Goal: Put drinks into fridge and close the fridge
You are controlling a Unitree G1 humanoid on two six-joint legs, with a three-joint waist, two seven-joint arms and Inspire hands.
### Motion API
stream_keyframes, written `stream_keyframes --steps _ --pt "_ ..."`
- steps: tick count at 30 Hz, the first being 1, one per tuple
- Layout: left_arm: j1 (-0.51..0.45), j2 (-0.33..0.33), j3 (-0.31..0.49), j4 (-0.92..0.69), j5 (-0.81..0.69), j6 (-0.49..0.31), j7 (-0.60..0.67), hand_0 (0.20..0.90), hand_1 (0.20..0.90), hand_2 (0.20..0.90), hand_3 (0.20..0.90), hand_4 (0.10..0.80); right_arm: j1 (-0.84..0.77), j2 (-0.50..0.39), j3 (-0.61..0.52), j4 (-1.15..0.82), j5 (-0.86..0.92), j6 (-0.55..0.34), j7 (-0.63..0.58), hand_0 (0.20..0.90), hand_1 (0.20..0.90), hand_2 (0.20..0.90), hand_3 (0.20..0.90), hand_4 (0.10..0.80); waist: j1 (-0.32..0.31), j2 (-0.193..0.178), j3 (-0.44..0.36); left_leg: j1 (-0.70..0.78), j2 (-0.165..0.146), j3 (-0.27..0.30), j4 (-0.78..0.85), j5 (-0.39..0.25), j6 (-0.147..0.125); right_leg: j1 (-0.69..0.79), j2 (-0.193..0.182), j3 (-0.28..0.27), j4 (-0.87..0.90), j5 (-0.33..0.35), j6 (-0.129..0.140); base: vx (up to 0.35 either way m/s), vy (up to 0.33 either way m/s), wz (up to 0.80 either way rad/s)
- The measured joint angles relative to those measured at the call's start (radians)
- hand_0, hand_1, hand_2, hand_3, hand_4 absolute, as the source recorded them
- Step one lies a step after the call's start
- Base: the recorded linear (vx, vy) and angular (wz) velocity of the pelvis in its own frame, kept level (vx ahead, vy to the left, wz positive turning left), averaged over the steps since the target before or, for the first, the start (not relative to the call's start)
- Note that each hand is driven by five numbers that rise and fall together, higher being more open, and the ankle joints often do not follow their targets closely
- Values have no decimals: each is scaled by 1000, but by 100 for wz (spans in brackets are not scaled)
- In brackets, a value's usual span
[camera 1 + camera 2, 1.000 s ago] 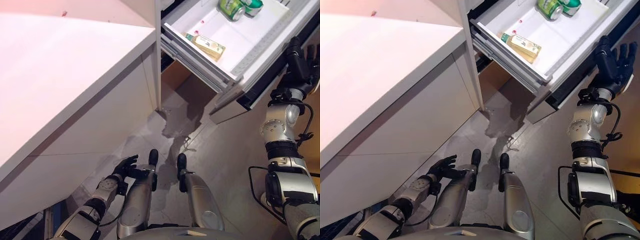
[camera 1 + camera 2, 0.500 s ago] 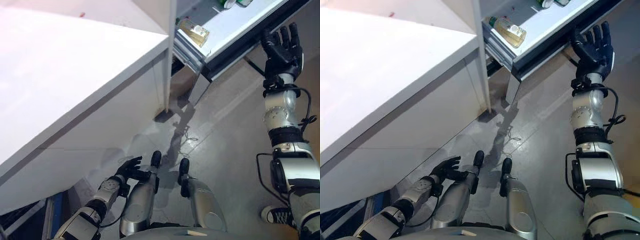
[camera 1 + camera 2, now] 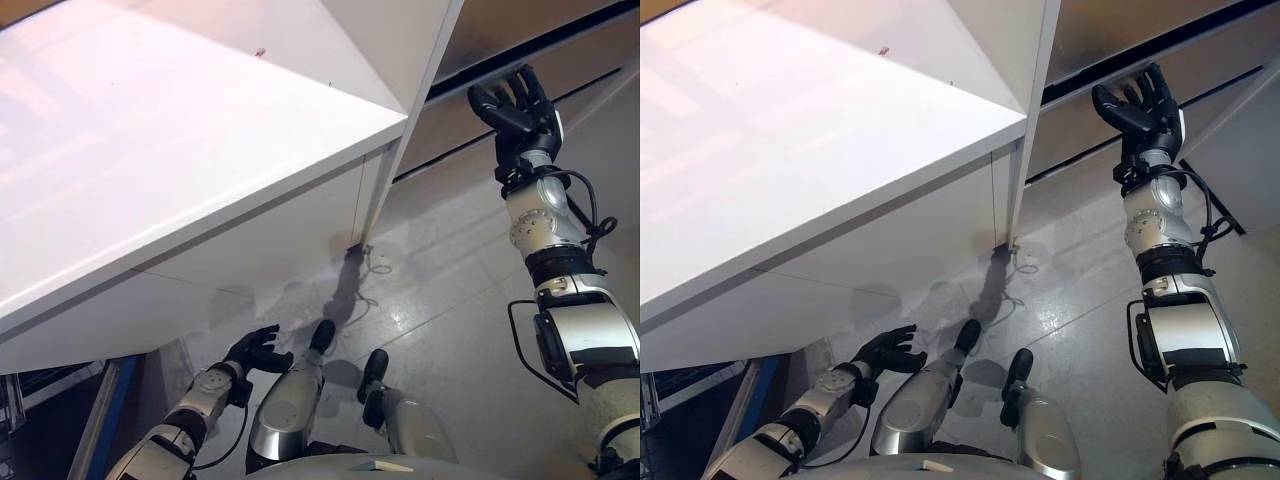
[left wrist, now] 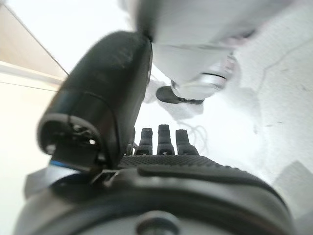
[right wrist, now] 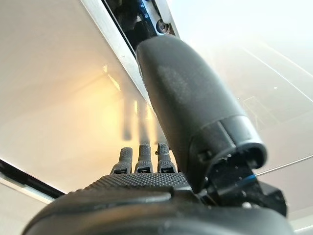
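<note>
The fridge's brown drawer front (image 3: 497, 27) stands flush with the panel below it (image 3: 450, 130), with a dark seam between them. My right hand (image 3: 516, 104) is raised with straight fingers laid flat against that front by the seam. In the right wrist view its fingers (image 5: 142, 159) rest on the tan panel (image 5: 58, 98). My left hand (image 3: 254, 351) hangs low near the floor with relaxed, empty fingers (image 4: 161, 139).
A white counter (image 3: 200, 130) fills the left and middle, with a white upright side panel (image 3: 425, 85) between it and the fridge. A white slanted panel (image 3: 1240, 140) stands at the far right. Grey floor (image 3: 460, 300) lies below. A blue bar (image 3: 105, 420) is at the lower left.
The open white drawer with the drinks has slid into the fridge ahead of my right hand, and the front is now shut. The camera has swung, and the left hand stays low.
</note>
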State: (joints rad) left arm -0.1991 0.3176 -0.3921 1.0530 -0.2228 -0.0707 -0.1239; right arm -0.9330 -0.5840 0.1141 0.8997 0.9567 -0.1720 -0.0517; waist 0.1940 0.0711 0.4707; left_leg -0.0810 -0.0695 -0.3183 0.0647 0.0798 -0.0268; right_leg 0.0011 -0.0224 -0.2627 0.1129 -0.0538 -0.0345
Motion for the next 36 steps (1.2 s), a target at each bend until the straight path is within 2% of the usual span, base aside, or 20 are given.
stream_keyframes --steps 4,7,10,13,16,20,23,26,32,36 --pt "50 3 -2 1 30 2 0 900 900 900 900 800 36 18 0 -1 -101 -7 -72 900 900 900 900 800 3 -5 -41 22 -2 8 -4 9 11 29 0 3 -25 0 1 90 11 0" --pt "64 6 -5 1 31 1 0 900 900 900 900 800 47 30 0 -26 -219 -58 -163 900 900 900 900 800 2 -12 -66 43 -1 16 -16 9 13 40 1 16 -30 -2 5 17 16 -3" --pt "79 12 -5 1 31 5 2 900 900 900 900 800 85 53 0 -134 -324 -117 -241 900 900 900 900 800 -4 -33 -104 54 3 37 -25 7 16 41 2 37 -35 -2 5 3 28 -19" --pt "120 27 -5 2 27 11 9 900 900 900 900 800 188 92 -2 -234 -361 -157 -272 900 900 900 900 800 -13 -69 -168 77 9 75 -50 4 23 45 4 74 -42 -2 6 -25 16 -35" --pt "147 43 -4 30 16 24 9 900 900 900 900 800 319 162 -12 -255 -358 -158 -275 900 900 900 900 800 -61 -113 -242 93 16 111 -75 2 29 42 8 109 -52 -1 9 -19 1 -34" --pt "169 19 13 39 -21 24 13 900 900 900 900 800 565 220 -31 -273 -344 -146 -217 900 900 900 900 800 -107 -116 -301 115 18 151 -109 3 40 45 8 149 -68 7 20 -9 -14 -30" --pt "191 -38 42 39 -43 21 9 900 900 900 900 800 763 243 -51 -183 -327 -112 -135 900 900 900 900 800 -162 -96 -330 138 18 183 -144 11 52 64 6 180 -119 33 31 -8 -38 -30" --pt "201 -52 75 43 -54 18 0 900 900 900 900 800 868 263 -63 -42 -310 -69 -87 900 900 900 900 800 -194 -92 -342 151 19 197 -157 8 54 90 8 194 -165 53 33 -26 -46 -16" --pt "196 -70 136 122 -55 -17 -30 900 900 900 900 800 922 317 -109 290 -348 39 0 900 900 900 900 800 -216 -94 -345 174 29 206 -158 -2 43 126 18 200 -204 75 29 -11 -40 -4" --pt "215 -70 167 171 -54 -21 -40 900 900 900 900 800 945 339 -114 387 -395 109 31 900 900 900 900 800 -216 -94 -383 177 34 209 -159 -10 40 129 23 201 -204 72 26 4 -6 -2"
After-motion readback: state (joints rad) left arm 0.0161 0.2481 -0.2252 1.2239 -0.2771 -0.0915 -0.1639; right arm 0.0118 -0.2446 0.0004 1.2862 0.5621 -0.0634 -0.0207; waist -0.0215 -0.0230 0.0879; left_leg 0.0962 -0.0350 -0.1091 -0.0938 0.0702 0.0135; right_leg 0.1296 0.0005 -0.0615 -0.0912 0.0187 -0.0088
